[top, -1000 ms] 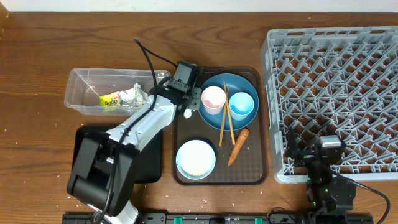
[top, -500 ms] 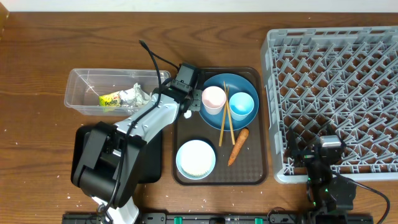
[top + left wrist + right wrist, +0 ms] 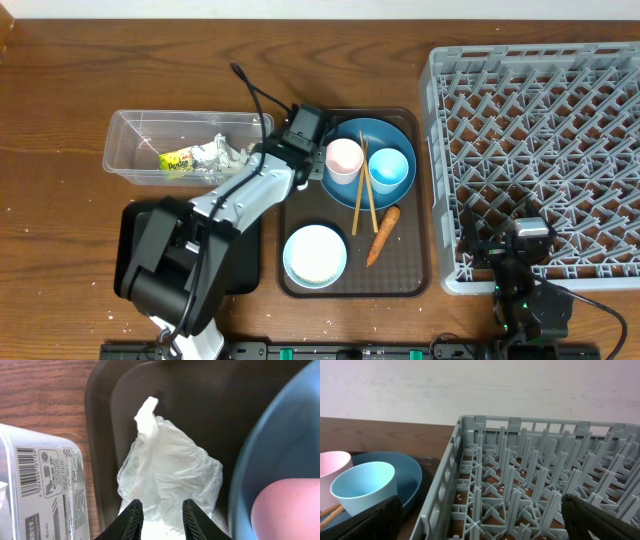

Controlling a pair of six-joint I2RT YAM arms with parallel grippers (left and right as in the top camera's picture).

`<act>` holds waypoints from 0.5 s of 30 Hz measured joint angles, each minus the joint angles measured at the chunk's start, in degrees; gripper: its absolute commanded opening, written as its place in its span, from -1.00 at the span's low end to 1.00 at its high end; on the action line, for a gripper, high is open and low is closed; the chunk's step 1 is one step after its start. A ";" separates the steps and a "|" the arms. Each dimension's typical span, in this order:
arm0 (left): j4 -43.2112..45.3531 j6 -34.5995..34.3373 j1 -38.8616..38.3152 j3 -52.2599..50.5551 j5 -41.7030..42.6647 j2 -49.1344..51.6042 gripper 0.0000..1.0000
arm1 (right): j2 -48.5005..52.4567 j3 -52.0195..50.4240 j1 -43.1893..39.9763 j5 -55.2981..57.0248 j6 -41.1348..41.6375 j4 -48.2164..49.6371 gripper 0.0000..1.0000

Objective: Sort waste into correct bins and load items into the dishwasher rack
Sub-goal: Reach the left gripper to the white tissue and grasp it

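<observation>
Left jaws apart astride crumpled tissue (image 3: 170, 477) in brown tray (image 3: 100, 435) corner; right jaws wide apart.

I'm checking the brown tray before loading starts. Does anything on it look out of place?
Yes: a crumpled white tissue sits in the tray's corner beside the blue plate, between the fingers of the left pincer, and a carrot lies loose beside the chopsticks.
</observation>
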 measured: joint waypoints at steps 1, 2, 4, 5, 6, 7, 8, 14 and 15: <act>0.00 0.00 -0.52 0.00 -0.50 0.00 -0.42 | 0.00 0.00 0.00 0.00 0.00 0.00 0.98; 0.00 0.00 -1.07 0.00 -0.87 0.00 -0.41 | 0.00 0.00 0.00 0.00 0.00 0.00 0.99; 0.00 0.00 -2.12 0.00 -1.60 0.00 -0.41 | 0.00 0.00 0.00 0.00 0.00 0.00 0.98; 0.00 0.00 -2.49 0.00 -1.81 0.00 -0.41 | 0.00 0.00 0.00 0.00 0.00 0.00 0.99; 0.00 0.00 -2.86 0.00 -2.01 0.00 -0.41 | 0.00 0.00 0.00 0.00 0.02 0.00 0.98; 0.00 0.00 -3.10 0.00 -2.05 0.00 -0.41 | 0.00 0.00 0.00 0.00 0.00 0.00 0.98; 0.00 0.00 -3.23 0.00 -2.16 0.00 -0.41 | 0.00 0.00 0.00 0.00 0.00 0.00 0.98; 0.02 0.11 -3.23 0.00 -2.40 0.00 -0.26 | 0.00 0.00 0.00 0.00 0.00 0.00 0.98; 0.02 0.07 -3.23 0.00 -2.43 0.00 -0.25 | 0.00 0.00 0.00 0.00 0.00 0.00 0.99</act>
